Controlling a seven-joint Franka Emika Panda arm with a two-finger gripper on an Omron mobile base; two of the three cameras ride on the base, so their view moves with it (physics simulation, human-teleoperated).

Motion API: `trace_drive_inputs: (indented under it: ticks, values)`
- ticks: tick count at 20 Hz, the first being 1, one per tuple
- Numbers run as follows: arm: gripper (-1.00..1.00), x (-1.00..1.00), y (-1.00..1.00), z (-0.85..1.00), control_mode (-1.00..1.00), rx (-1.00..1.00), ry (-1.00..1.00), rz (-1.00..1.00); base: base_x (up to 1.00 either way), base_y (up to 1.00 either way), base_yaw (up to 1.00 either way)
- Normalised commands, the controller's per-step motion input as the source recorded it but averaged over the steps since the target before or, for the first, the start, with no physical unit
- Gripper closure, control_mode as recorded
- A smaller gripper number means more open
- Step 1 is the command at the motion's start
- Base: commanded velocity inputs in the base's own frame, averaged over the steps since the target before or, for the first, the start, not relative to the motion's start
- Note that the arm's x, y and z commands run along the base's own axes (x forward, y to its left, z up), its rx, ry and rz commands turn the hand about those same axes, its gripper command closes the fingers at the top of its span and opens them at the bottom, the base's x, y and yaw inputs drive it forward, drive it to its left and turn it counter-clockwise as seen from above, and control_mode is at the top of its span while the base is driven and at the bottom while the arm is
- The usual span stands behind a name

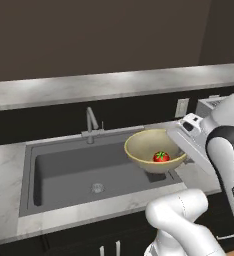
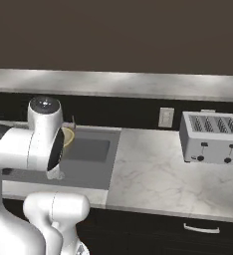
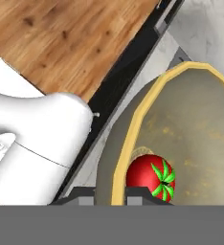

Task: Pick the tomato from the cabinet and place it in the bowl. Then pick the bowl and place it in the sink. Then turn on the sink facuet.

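Bowl [image 1: 150, 151] with tomato [image 1: 161, 156], rim pinched by the gripper [image 3: 110, 194], hangs over the right end of the sink; next, I judge, lower and release.

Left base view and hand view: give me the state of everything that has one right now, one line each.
bowl: tilted, lifted over the right end of the sink, held at its rim.
tomato: inside the bowl, low against its wall.
gripper: shut on the bowl's rim.
sink: nothing in the basin, drain bare.
sink facuet: no water running.
toaster: slots empty.
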Motion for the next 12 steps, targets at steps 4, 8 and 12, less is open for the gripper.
trace_drive_inputs:
  ticks: [4, 8, 12]
  values:
    - [1.00, 0.78, 0.11, -0.56, -1.00, 0.00, 0.00, 0.34, 0.00, 0.00, 0.00]
    - [1.00, 0.81, 0.49, -0.52, -1.00, 0.00, -0.03, 0.23, 0.00, 0.00, 0.00]
    - [1.00, 0.73, 0.49, -0.39, -1.00, 0.00, 0.00, 0.19, 0.00, 0.00, 0.00]
